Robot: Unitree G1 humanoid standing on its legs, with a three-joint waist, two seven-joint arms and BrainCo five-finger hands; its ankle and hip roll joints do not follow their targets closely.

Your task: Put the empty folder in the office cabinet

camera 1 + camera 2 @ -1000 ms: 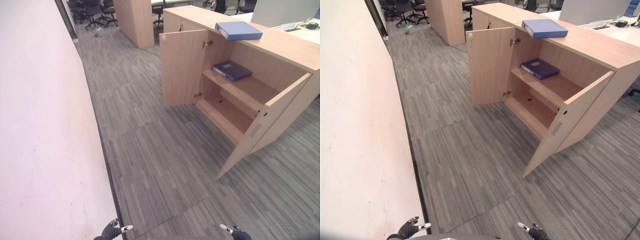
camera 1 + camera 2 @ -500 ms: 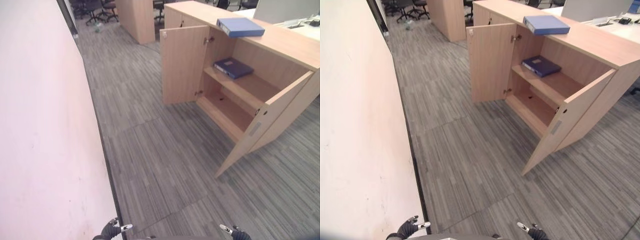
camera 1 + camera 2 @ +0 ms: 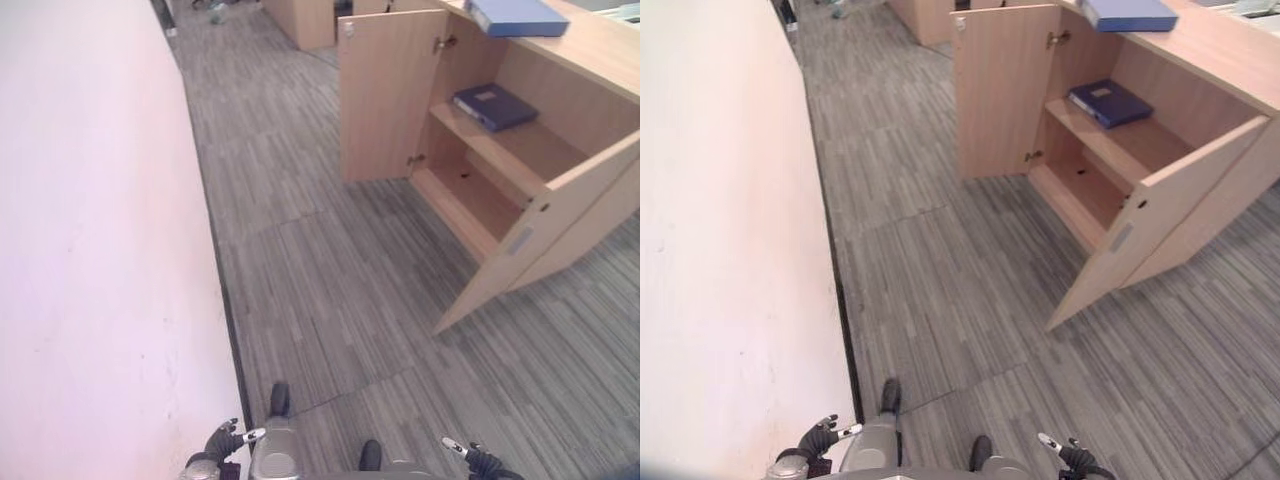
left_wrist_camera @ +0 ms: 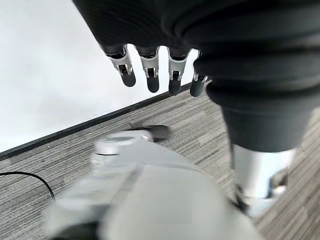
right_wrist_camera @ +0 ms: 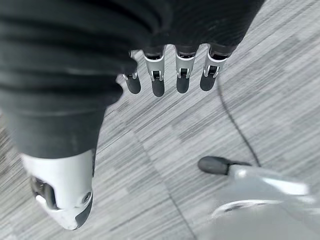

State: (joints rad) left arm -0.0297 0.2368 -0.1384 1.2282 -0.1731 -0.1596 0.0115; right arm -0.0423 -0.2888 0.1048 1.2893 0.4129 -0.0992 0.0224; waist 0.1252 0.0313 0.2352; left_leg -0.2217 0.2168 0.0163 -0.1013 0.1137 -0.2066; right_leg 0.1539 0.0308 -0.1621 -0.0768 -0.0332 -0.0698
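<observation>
1. Cabinet [image 3: 520, 160]: both doors open, standing well ahead of both robot hands, to the right.
2. Dark folder [image 3: 494, 106]: flat on the cabinet's upper shelf.
3. Light folder [image 3: 515, 17]: flat on the cabinet top, above the dark one.
4. Left robot hand [image 4: 150, 67]: fingers relaxed and apart, empty, beside the wall [image 3: 90, 250].
5. Right robot hand [image 5: 170, 75]: fingers relaxed and apart, empty, over the carpet [image 3: 330, 290].

Office cabinet [image 3: 500, 150] occupies the upper right of the frame, both doors open. One folder [image 3: 493, 106] lies on its upper shelf; another folder [image 3: 515, 16] lies on the cabinet top. A wall [image 3: 90, 250] runs down the left of the frame.
</observation>
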